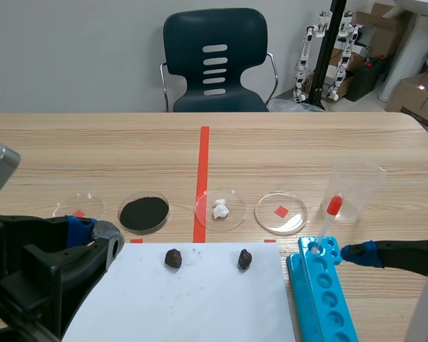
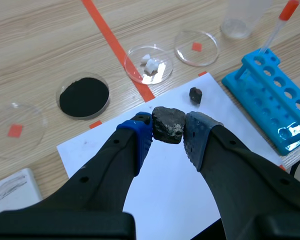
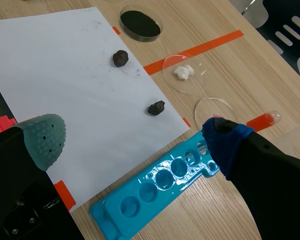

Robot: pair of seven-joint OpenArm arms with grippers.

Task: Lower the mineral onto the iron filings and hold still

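Note:
A dark grey mineral (image 2: 168,125) is pressed between the blue and grey pads of my left gripper (image 2: 168,132), which is shut on it above the white paper (image 2: 160,200). The dish of black iron filings (image 2: 83,96) lies ahead of that gripper, off to its blue-pad side. In the scene view the left gripper (image 1: 93,231) hangs low at the left, nearer than the filings dish (image 1: 144,212). My right gripper (image 3: 132,140) stands open over the blue rack (image 3: 160,185), holding nothing; its blue tip (image 1: 358,253) shows at the right.
Two small dark stones (image 1: 173,258) (image 1: 245,259) lie on the paper (image 1: 192,299). Along the far edge stand a dish with white lumps (image 1: 220,209), two empty dishes (image 1: 281,212) (image 1: 77,208) and a beaker (image 1: 357,189). A red-capped pipette (image 1: 329,214) stands in the rack (image 1: 321,299).

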